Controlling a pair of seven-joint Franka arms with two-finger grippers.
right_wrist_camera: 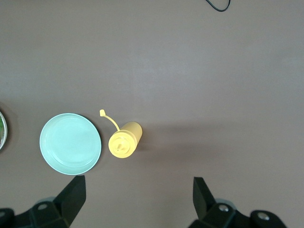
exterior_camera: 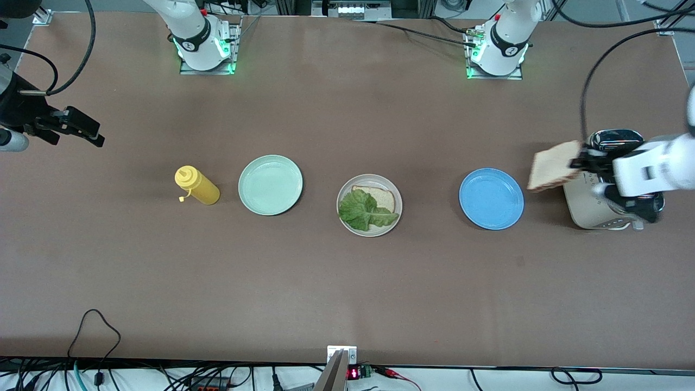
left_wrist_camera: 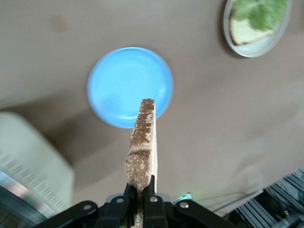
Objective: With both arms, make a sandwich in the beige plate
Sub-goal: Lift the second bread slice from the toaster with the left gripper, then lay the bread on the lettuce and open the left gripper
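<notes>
The front camera is looking down from high across the table (exterior_camera: pixel 347 304), facing both bases. Each wrist camera is looking down from above; the left is sharing the blue plate (left_wrist_camera: pixel 130 87) with it, the right the mint plate (right_wrist_camera: pixel 70 143).

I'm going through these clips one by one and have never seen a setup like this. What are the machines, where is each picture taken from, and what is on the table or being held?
Two white robot arms stand at a brown table. One picture looks down from a high camera facing them; the other two come from cameras on each arm's wrist.

In a row lie a yellow squeeze bottle, a mint green plate, the beige plate with a bread slice and lettuce leaf, and a blue plate. A toaster stands at the left arm's end.

The left gripper is shut on a second bread slice, by the toaster. The right gripper waits open at its own end.
</notes>
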